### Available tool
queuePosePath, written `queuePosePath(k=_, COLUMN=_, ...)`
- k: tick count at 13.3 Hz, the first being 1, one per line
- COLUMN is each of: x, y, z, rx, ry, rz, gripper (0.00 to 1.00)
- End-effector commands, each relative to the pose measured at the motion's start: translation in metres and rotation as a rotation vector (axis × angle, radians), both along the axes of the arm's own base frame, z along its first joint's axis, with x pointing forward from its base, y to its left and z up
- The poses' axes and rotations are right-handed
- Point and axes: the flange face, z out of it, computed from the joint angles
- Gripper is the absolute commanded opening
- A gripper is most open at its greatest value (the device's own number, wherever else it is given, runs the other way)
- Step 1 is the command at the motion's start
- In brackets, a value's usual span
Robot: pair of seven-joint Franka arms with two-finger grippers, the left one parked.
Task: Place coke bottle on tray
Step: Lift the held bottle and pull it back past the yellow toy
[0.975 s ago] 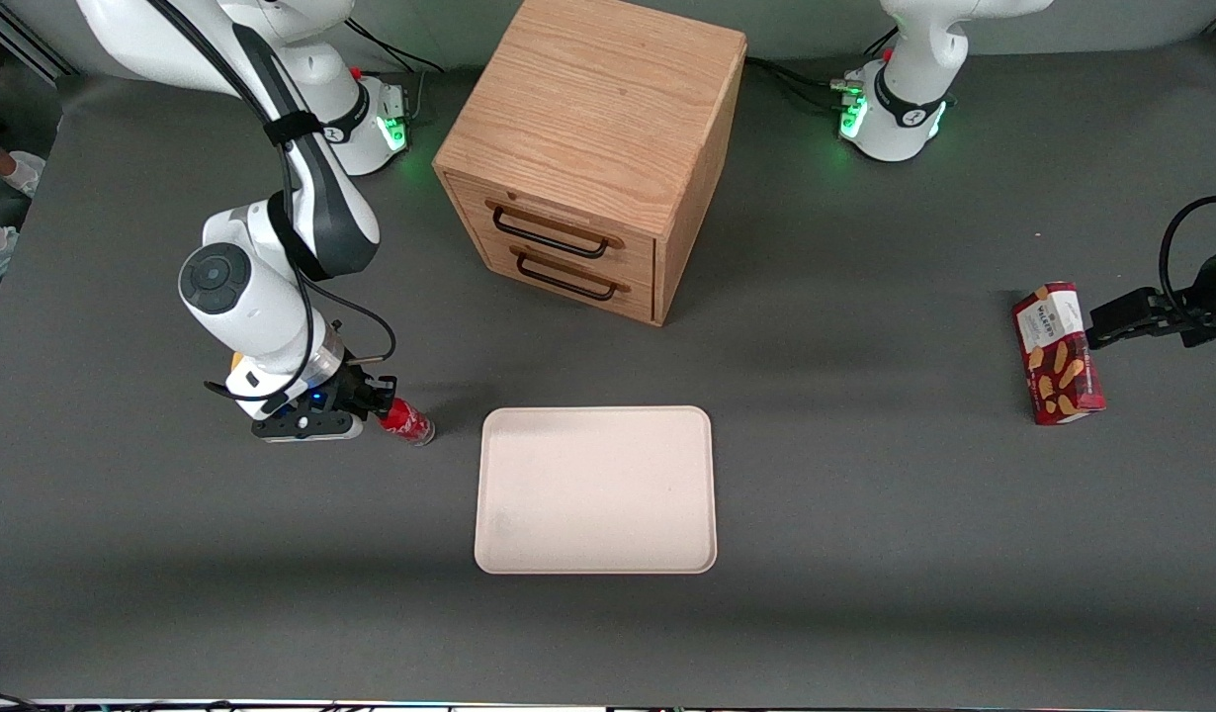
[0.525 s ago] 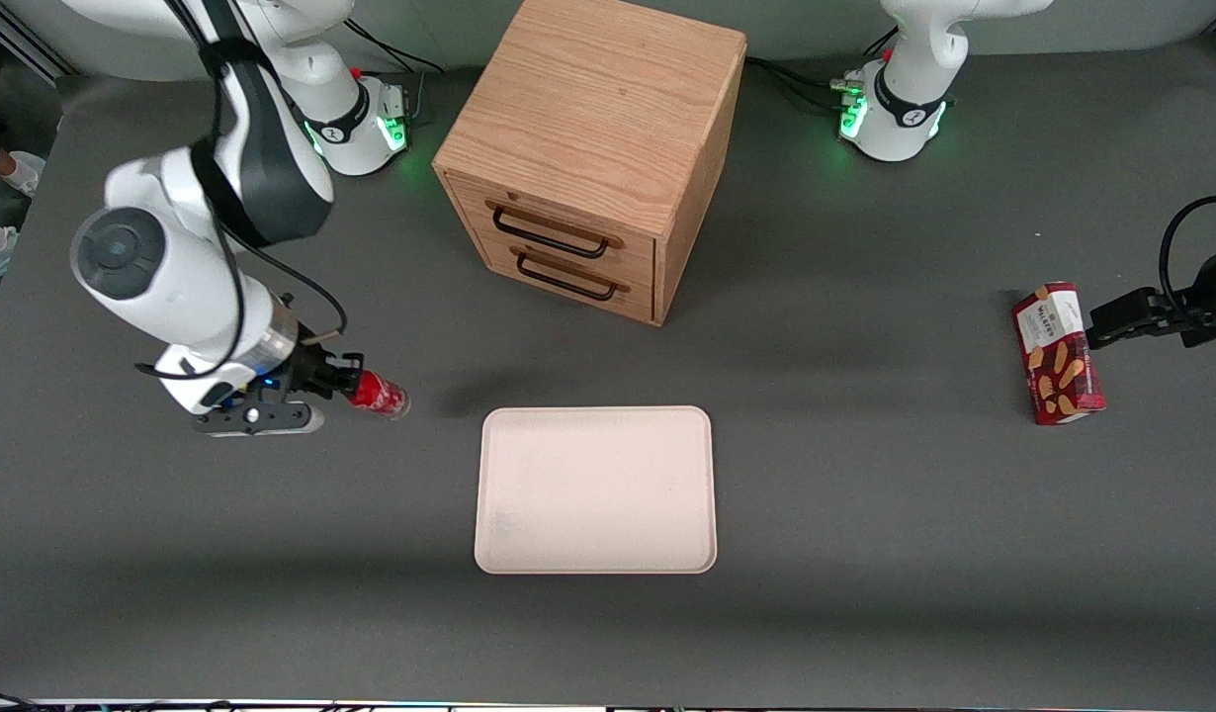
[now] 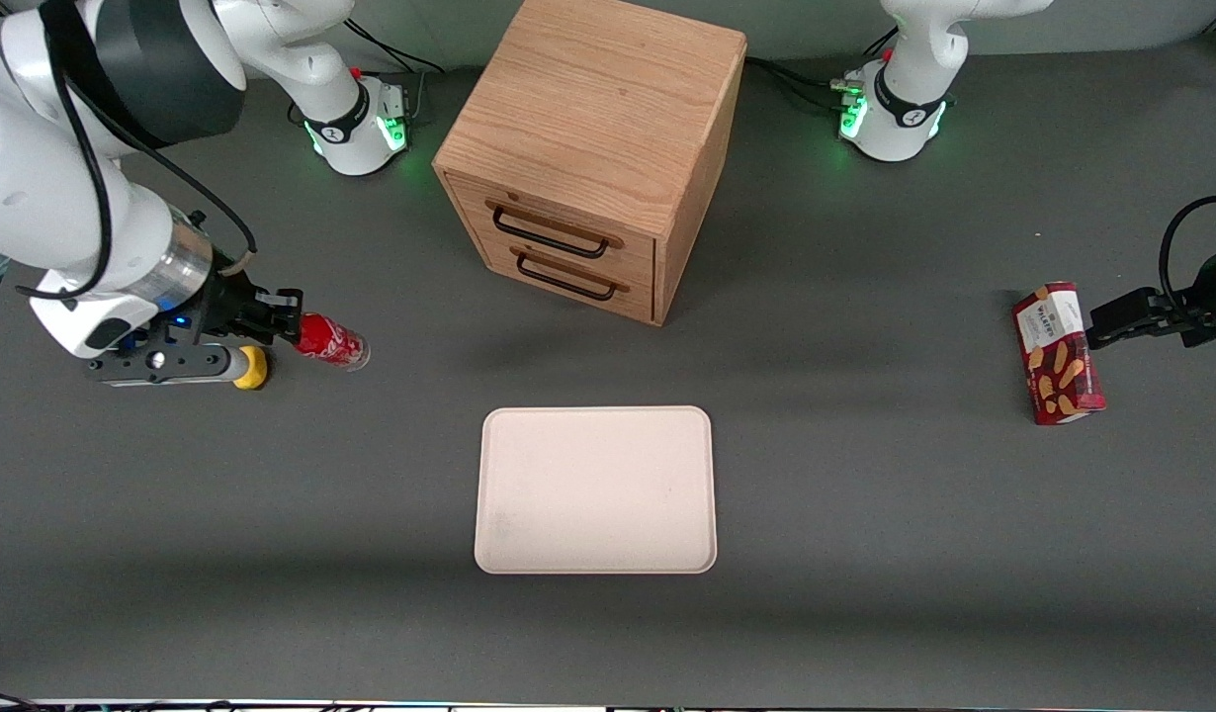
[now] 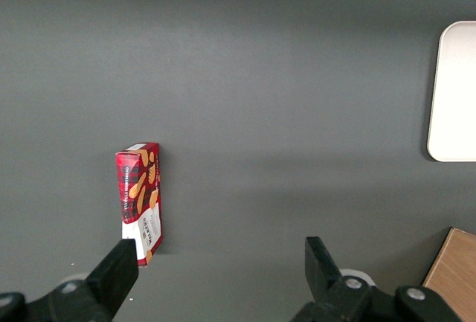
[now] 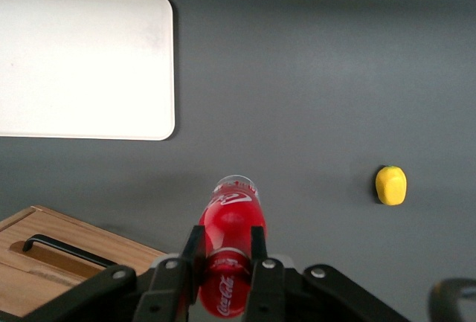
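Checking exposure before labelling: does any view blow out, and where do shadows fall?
Right wrist view: tray nearly washed out white; the gripper, shut on the coke bottle, stays sharp. Front view: tray keeps its cream tone; soft shadow bands cross the table; green lights glow at both arm bases.

White arm (image 3: 64, 198), black band, black end effector (image 3: 282, 314), black cable.

Dark grey table (image 3: 865, 514) under me: tray (image 3: 595, 489), wooden drawer cabinet (image 3: 593, 148), biscuit box (image 3: 1057, 353), yellow lump (image 5: 391, 185). My gripper (image 5: 223, 251) holds the coke bottle (image 5: 230, 244) above it.
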Motion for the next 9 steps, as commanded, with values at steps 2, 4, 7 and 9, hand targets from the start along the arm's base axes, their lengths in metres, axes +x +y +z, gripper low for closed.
queuePosePath(k=2, x=0.026, y=0.014, z=0.001, rx=0.041, ry=0.0, rz=0.01, gripper=0.0)
queuePosePath(k=4, x=0.036, y=0.042, z=0.002, rx=0.049, ry=0.003, rz=-0.029, gripper=0.0)
queuePosePath(k=7, x=0.048, y=0.089, z=-0.02, rx=0.068, ry=0.022, rz=-0.11, gripper=0.0)
queuePosePath(k=9, x=0.05, y=0.121, z=-0.028, rx=0.086, ry=0.024, rz=-0.174, gripper=0.0)
